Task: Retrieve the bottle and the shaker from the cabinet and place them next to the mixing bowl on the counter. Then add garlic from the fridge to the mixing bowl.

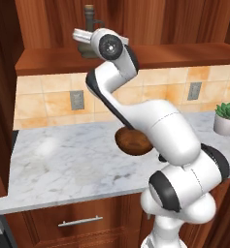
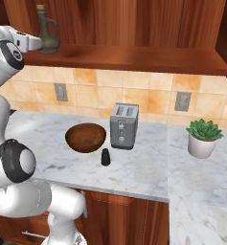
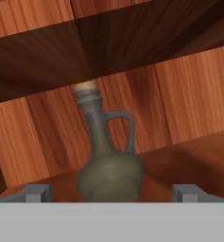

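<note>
White arm [image 1: 150, 126] rises from lower right, hand up at the cabinet shelf [image 1: 48, 60], just in front of an olive bottle w/ handle [image 1: 90, 24]. Brown wooden mixing bowl [image 1: 131, 143] on marble counter [image 1: 63, 164], partly behind arm. Potted plant [image 1: 226, 117] far right. Outlets [image 1: 76, 100] on tile backsplash.

I'm looking at a home kitchen: a marble table [image 2: 134, 177] with a toaster [image 2: 123, 126] and potted plant [image 2: 203, 138], tiled backsplash [image 2: 148, 98] with wall outlets [image 2: 183, 101], wooden cabinet drawers [image 1: 80, 218] below, and a wooden shelf [image 2: 134, 56] above.
</note>
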Robot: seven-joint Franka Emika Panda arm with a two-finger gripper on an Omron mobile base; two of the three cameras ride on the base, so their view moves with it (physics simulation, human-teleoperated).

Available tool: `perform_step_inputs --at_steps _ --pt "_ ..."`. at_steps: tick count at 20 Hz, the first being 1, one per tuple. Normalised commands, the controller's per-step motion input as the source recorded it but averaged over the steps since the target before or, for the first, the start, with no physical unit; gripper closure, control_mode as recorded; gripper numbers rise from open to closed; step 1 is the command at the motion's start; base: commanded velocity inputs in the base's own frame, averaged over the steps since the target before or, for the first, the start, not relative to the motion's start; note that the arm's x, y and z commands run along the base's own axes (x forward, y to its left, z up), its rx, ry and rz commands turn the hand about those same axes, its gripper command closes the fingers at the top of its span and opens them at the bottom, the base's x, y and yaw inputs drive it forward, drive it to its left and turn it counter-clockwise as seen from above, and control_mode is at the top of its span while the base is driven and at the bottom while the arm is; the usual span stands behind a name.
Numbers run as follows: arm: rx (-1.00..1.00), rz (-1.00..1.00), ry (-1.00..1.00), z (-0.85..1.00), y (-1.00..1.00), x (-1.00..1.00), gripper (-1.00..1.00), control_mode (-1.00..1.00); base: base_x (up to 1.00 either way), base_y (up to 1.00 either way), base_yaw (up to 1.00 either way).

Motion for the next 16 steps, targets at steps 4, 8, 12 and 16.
perform_step_inputs --at_steps 4,8,12,16 --pt "-0.02 0.00 0.06 0.01 0.13 0.36 -1.00 -1.00 0.00 0.00 0.00" --pt "-0.03 0.00 0.05 0.11 0.03 0.41 -1.00 -1.00 0.00 0.00 0.00" --pt "-0.04 0.00 0.04 0.17 0.06 0.41 -1.00 -1.00 0.00 0.00 0.00" --pt "-0.02 0.00 0.02 0.04 0.05 0.35 -1.00 -1.00 0.00 0.00 0.00"
